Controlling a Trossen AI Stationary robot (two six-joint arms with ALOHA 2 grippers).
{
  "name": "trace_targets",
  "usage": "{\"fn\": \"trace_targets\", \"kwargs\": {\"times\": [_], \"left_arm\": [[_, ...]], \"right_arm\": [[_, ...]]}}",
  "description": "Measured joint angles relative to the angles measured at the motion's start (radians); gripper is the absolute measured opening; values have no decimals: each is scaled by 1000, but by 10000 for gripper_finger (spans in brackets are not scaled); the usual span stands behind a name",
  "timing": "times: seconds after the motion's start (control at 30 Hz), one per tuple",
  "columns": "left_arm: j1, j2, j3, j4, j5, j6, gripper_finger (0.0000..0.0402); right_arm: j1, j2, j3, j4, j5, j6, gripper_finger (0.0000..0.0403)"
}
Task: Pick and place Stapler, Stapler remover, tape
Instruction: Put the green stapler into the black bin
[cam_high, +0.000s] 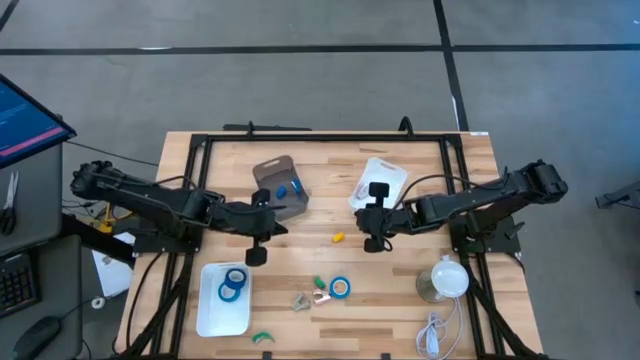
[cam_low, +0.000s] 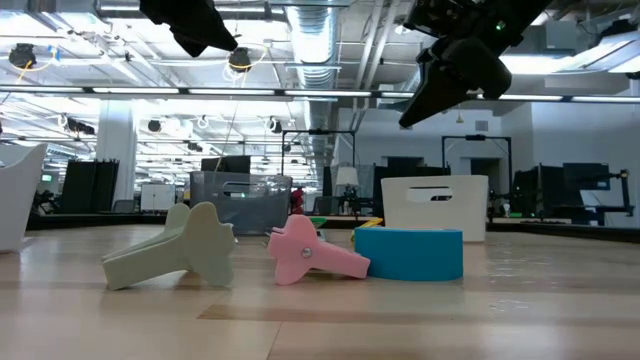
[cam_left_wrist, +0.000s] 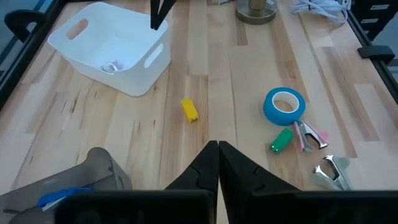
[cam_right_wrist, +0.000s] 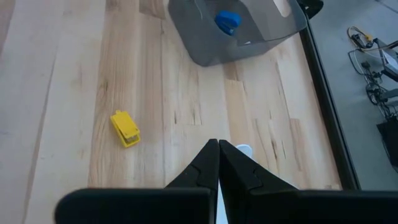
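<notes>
A blue tape roll (cam_high: 340, 288) lies flat on the table near its near edge, and it also shows in the low view (cam_low: 408, 253) and the left wrist view (cam_left_wrist: 285, 104). Beside it lie a pink staple remover (cam_low: 310, 250), a beige one (cam_low: 185, 250) and a small green piece (cam_left_wrist: 281, 140). More blue tape rolls (cam_high: 235, 285) sit in a white tray (cam_high: 210, 320). A small yellow stapler (cam_high: 339, 237) lies mid-table between the grippers. My left gripper (cam_high: 255, 250) hovers shut above the table, left of the stapler. My right gripper (cam_high: 375, 238) hovers shut to its right.
A grey bin (cam_high: 280, 188) holding a blue object (cam_right_wrist: 227, 22) and a white bin (cam_high: 378, 183) stand toward the far side. A metal cup-like object (cam_high: 445, 280) and a white cable (cam_high: 435, 335) lie at the near right. A green piece (cam_high: 262, 338) lies at the near edge.
</notes>
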Motion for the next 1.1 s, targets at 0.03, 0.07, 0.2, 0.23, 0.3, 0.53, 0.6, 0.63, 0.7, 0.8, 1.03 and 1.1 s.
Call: {"fn": "trace_targets", "kwargs": {"times": [0.03,0.07,0.2,0.23,0.3,0.53,0.6,0.63,0.7,0.8,1.03,1.1], "left_arm": [[0,0,0,0,0,0,2],[0,0,0,1,0,0,2],[0,0,0,1,0,0,2],[0,0,0,1,0,0,2],[0,0,0,1,0,0,2],[0,0,0,10,0,0,2],[0,0,0,10,0,0,2],[0,0,0,10,0,0,2],[0,0,0,13,0,0,2],[0,0,0,17,0,0,2],[0,0,1,24,0,0,2],[0,0,1,26,0,0,2]], "right_arm": [[0,0,0,0,0,0,0],[0,0,0,0,0,0,0],[0,0,0,5,0,0,0],[0,0,0,10,0,0,0],[-1,0,0,20,0,-1,0],[-5,0,0,24,0,-2,0],[-5,0,0,24,0,-20,0],[-5,0,0,23,0,-43,0],[-5,0,0,21,-1,-93,0],[-5,0,0,20,0,-114,0],[-38,0,0,20,-1,-116,0],[-53,0,0,20,0,-116,0]]}}
